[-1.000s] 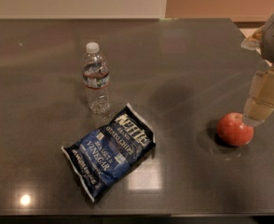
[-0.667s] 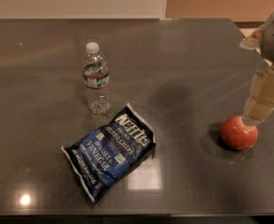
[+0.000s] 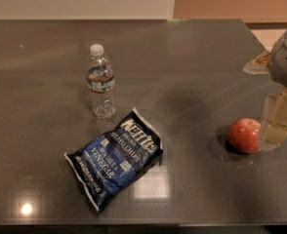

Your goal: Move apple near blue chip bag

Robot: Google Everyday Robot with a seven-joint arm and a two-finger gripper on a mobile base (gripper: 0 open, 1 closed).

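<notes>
Sitting at 3 o'clock from the one blue chip bag (image 3: 115,158), well apart, is one apple (image 3: 244,134). One bottle (image 3: 101,84) stands at the bag's 12 o'clock. One gripper (image 3: 276,133) is just beside the apple; it is open.

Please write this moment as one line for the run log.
gripper: right of apple | apple: on table, apart from chip bag | bottle: upright behind bag

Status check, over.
Claw at right edge, beside apple. Blue chip bag lies well left. Water bottle upright behind bag, off the path.
</notes>
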